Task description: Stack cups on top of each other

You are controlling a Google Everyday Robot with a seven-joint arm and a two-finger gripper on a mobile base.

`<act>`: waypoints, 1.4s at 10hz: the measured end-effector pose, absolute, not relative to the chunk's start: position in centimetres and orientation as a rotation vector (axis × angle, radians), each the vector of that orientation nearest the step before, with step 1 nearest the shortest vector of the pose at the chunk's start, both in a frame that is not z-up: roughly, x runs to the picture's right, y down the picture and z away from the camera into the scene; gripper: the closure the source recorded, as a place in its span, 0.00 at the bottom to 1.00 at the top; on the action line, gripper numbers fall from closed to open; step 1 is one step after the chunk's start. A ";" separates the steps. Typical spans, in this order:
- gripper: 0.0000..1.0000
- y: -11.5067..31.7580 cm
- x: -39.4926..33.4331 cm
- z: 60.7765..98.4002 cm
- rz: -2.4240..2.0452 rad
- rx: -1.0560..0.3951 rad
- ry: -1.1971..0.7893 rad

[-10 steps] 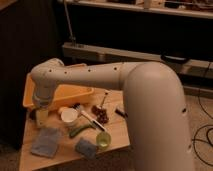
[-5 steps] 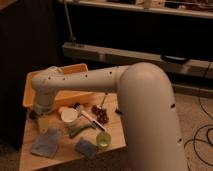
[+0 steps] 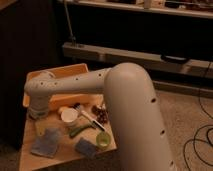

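The pale green cup (image 3: 103,139) stands upright near the front edge of the wooden table (image 3: 62,159). The dark grey-brown cup does not show; it may be hidden behind my arm. My white arm (image 3: 75,85) reaches from the right across the table to its left side. The gripper (image 3: 37,114) hangs below the wrist at the table's left edge, just in front of the yellow tray (image 3: 65,74) and far left of the green cup. The wrist hides most of it.
A wider white bowl (image 3: 69,115) sits mid-table. A white-handled utensil (image 3: 90,120), a dark red clump (image 3: 101,115) and a green item (image 3: 76,131) lie near it. Two blue-grey cloths (image 3: 46,143) (image 3: 85,148) lie at the front. A dark shelf unit stands behind.
My wrist has come down towards the table's left side and shifted a little left. The things on the table have not moved.
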State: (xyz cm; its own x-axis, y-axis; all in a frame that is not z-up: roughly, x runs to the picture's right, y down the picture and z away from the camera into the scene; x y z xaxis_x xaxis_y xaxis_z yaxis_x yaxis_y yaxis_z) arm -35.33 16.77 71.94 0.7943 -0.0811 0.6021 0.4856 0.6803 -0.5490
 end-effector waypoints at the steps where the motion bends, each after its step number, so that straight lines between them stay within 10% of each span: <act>1: 0.20 16.9 -35.7 72.5 -0.346 -0.764 -0.571; 10: 0.23 17.9 -37.5 76.9 -0.364 -0.792 -0.523; 14: 0.62 18.7 -37.1 77.9 -0.369 -0.817 -0.504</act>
